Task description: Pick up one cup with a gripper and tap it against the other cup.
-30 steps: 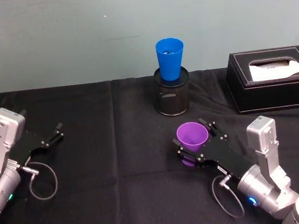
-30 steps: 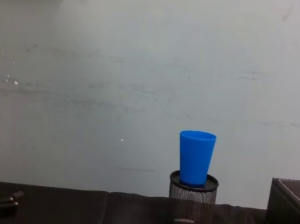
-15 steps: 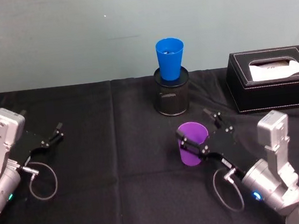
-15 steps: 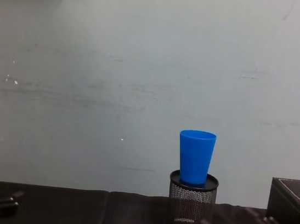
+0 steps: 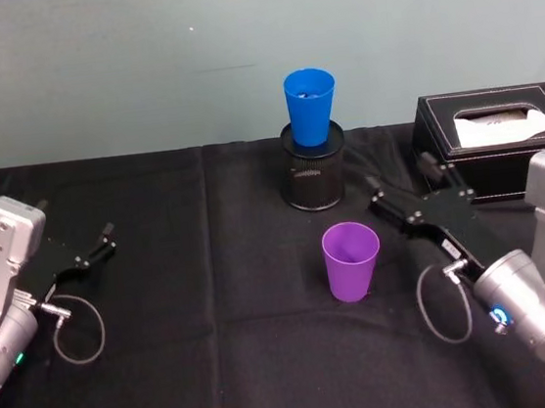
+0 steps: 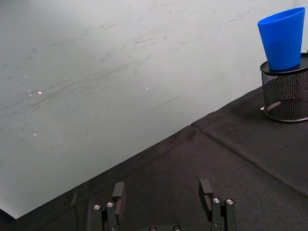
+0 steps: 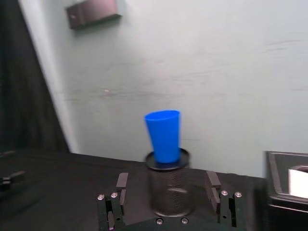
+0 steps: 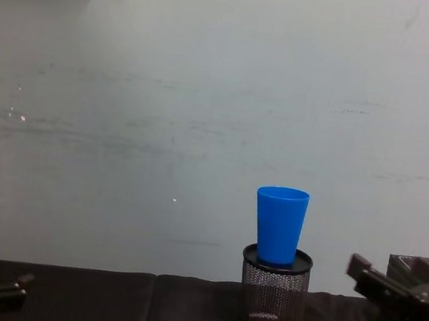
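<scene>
- The purple cup (image 5: 352,260) stands upright and free on the black-clothed counter (image 5: 222,367), mouth up, with nothing gripping it.
- The right pincer (image 5: 403,181) hangs just to the cup's right and a little farther back, apart from it, fingers spread wide and empty; in its wrist view the two fingers (image 7: 121,185) frame the wire holder ahead.
- The blue cup (image 5: 310,107) sits upright, its base standing on the upturned black wire-mesh pen holder (image 5: 315,177), directly behind the purple cup near the wall.
- A black tissue box (image 5: 498,142) stands to the right of the holder, close behind the right pincer.
- The left pincer (image 5: 95,247) rests at the counter's far left, well apart from both cups, open and holding nothing.
</scene>
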